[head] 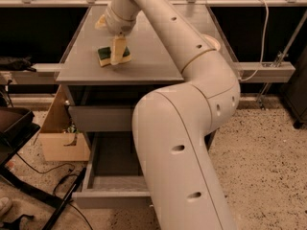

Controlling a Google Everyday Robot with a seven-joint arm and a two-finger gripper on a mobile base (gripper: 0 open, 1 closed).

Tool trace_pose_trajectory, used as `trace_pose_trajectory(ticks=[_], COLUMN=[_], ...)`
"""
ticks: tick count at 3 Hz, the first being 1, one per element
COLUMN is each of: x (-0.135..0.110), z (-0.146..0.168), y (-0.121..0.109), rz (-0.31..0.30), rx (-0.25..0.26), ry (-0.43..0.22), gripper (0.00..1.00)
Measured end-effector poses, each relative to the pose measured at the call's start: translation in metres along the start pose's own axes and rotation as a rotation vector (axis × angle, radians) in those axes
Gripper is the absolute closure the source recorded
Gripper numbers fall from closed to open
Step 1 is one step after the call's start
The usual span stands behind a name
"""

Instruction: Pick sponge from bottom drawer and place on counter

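The sponge, dark green on top with a yellow layer below, lies flat on the grey counter near its front left. My gripper is just above it and open. One finger stands in front of the sponge's right half and the other finger is behind it. The bottom drawer is pulled out below, and the part of its inside that shows is bare. My arm hides the drawer's right side.
The upper drawer is partly open. A pale round rim shows behind my arm on the counter's right. A cardboard box and a black frame with cables stand on the floor at the left.
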State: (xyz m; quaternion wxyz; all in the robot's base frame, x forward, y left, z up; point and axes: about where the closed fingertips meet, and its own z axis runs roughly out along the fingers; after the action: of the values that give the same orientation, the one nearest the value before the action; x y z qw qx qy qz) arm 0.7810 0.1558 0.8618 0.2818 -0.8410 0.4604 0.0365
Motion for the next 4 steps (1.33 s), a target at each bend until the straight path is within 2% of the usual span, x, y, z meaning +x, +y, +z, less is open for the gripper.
trace_pose_trajectory(ticks=[1, 2, 3, 4], x=[-0.005, -0.005, 0.012, 0.039], z=[-0.022, -0.079, -0.156, -0.214], y=[-0.004, -0.006, -0.002, 0.018], rz=[-0.001, 0.031, 0.124, 0.299], rx=[0.013, 0.084, 0.217, 0.369], ry=[-0.007, -0.028, -0.016, -0.033], gripper=[0.00, 0.00, 0.00, 0.00])
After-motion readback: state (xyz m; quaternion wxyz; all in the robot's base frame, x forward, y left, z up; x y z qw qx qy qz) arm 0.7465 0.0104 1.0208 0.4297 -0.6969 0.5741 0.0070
